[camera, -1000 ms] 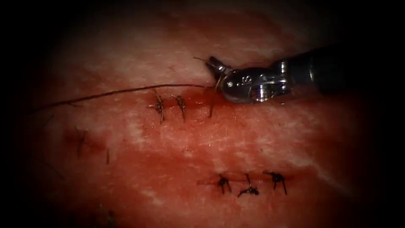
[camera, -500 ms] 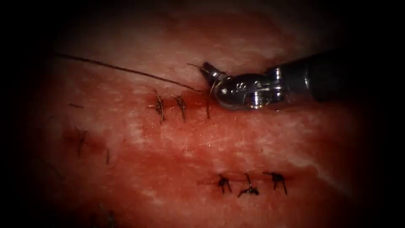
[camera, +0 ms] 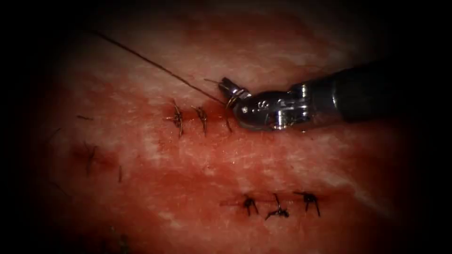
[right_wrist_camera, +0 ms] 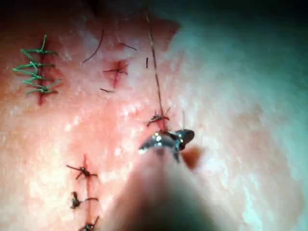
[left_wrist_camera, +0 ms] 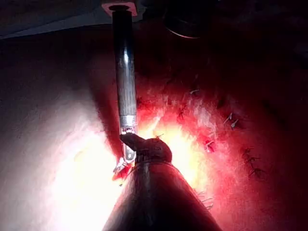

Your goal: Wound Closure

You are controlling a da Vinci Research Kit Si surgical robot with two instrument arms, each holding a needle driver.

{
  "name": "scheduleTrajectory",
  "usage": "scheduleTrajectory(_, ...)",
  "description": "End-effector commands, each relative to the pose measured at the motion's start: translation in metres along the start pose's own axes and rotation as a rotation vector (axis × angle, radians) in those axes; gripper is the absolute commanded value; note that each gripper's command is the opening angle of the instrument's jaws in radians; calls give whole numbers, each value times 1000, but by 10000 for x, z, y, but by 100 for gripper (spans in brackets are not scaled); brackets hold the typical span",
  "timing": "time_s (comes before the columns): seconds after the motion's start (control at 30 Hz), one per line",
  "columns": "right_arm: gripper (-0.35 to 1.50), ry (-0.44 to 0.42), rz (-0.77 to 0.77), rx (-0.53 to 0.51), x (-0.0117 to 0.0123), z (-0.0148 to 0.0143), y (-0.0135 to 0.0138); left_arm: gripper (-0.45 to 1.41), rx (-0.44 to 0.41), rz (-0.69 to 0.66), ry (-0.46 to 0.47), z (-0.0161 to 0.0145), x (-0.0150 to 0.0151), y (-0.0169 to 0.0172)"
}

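The right arm's claw (camera: 228, 89) lay just above the right end of the upper cut (camera: 202, 114) in the tissue (camera: 263, 155), its jaws closed on a short end of thread (camera: 155, 65). The thread was looped around the claw and ran taut from the cut's third stitch up and away to the left. Two tied stitches (camera: 189, 117) sat just left of that point. Three dark knots (camera: 278, 203) closed a second cut well below. No needle could be made out.
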Motion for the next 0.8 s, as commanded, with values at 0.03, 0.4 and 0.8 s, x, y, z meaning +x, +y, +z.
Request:
scheduleTrajectory(0.03,-35,-1,1,4,-2,4,-10,-45,-2,-1,2,4,-3,6)
scheduleTrajectory(0.4,-35,-22,2,26,-14,1,-26,-45,15,-58,274,-5,32,-39)
scheduleTrajectory(0.8,-35,-77,32,83,-50,-8,-40,-45,-14,-112,270,37,13,-62)
